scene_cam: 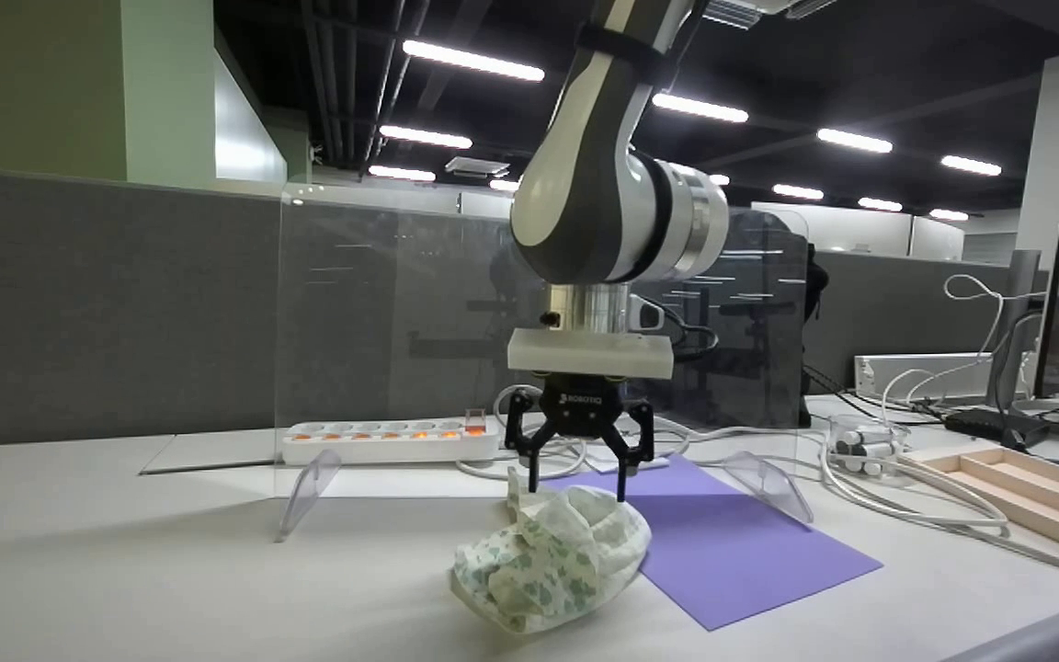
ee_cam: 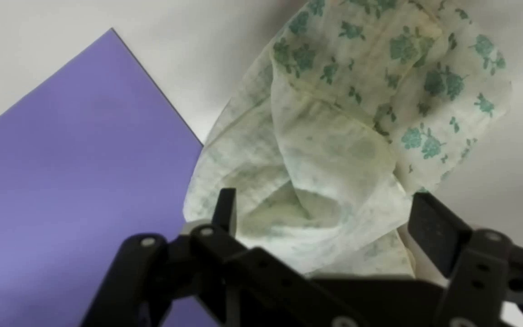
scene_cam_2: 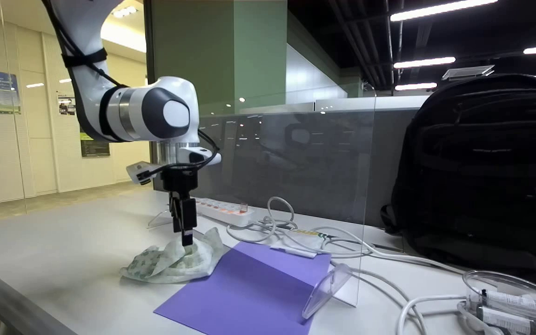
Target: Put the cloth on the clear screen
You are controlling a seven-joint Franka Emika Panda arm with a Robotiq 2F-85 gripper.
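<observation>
The cloth [scene_cam: 552, 561] is white with green flowers and lies crumpled on the table beside a purple sheet, its edge against the sheet's edge. It also shows in an exterior view [scene_cam_2: 170, 265] and in the wrist view [ee_cam: 343, 136]. My gripper [scene_cam: 577, 494] points down over the cloth, with its fingers spread wide on either side of a fold. In the wrist view the gripper [ee_cam: 325, 215] holds nothing between its fingertips. I cannot tell whether the tips touch the cloth. The clear screen [scene_cam: 355, 303] stands upright on clear feet behind the gripper; it also shows in an exterior view [scene_cam_2: 286, 158].
The purple sheet [scene_cam: 750, 561] lies partly under the screen. A white power strip [scene_cam: 382, 446] and loose white cables [scene_cam_2: 277, 228] lie behind the screen. A clear container with small bottles [scene_cam: 865, 449] and a wooden tray [scene_cam: 1017, 496] stand to one side. A black backpack [scene_cam_2: 482, 181] stands at the back.
</observation>
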